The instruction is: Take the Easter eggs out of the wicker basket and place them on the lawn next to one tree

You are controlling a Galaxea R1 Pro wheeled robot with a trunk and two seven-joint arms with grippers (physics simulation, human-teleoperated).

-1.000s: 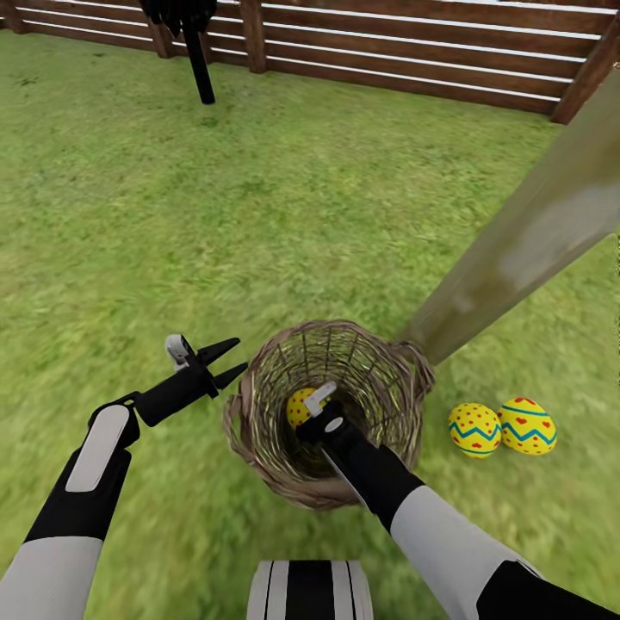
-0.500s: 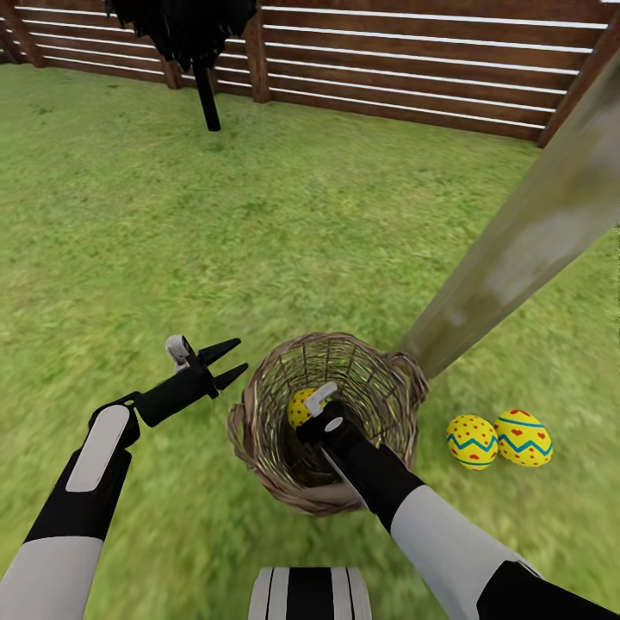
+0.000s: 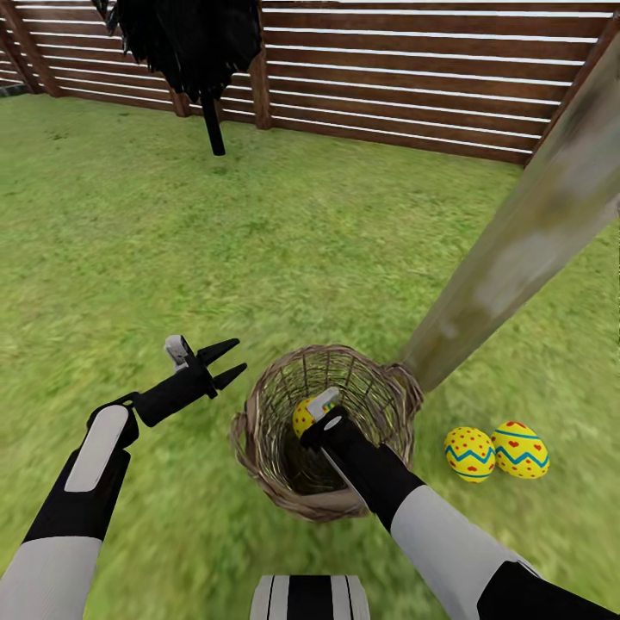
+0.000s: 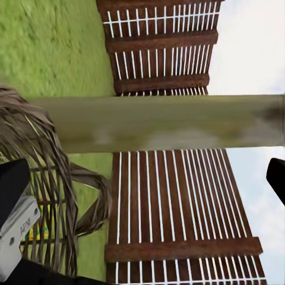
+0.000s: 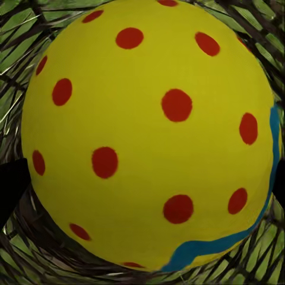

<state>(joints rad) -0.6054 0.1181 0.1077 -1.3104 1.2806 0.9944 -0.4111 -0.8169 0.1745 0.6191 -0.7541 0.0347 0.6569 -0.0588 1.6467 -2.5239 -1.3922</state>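
My right claw (image 3: 312, 416) has lifted a little inside the basket (image 3: 258, 448), clamped on the last egg (image 3: 301, 416); two eggs (image 3: 470, 453) already lie by the trunk (image 3: 517, 241). Left claw (image 3: 226, 362) hangs wide, idle; next I clear the rim, I judge.

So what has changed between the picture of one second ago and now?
The head camera tilted up, so more fence shows. The right gripper rose a little inside the wicker basket, and the egg between its fingers moved up with it. The left gripper, open, and the two eggs by the tree stayed.
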